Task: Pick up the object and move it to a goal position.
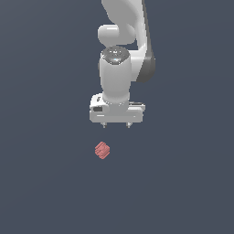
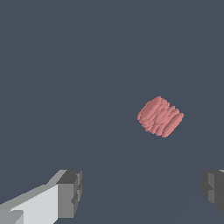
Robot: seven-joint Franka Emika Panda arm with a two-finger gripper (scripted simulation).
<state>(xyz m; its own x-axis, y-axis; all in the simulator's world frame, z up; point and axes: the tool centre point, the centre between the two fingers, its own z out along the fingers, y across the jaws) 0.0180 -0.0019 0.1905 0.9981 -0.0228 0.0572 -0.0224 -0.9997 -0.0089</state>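
Observation:
The object is a small pinkish-red, ridged, roughly cube-shaped block (image 1: 102, 150) on the dark grey floor. It also shows in the wrist view (image 2: 160, 116). My white gripper (image 1: 116, 125) hangs above the block, a little toward the exterior view's right, well apart from it. Its two short dark fingertips (image 1: 104, 124) point down and stand wide apart. In the wrist view the gripper (image 2: 142, 192) is open and empty, with one grey finger pad (image 2: 70, 192) and the other at the frame edge. The block lies beyond the gap, not between the jaws.
The white arm (image 1: 119, 41) rises straight up behind the gripper to the top of the exterior view. Plain dark grey ground (image 1: 45, 183) surrounds the block on all sides.

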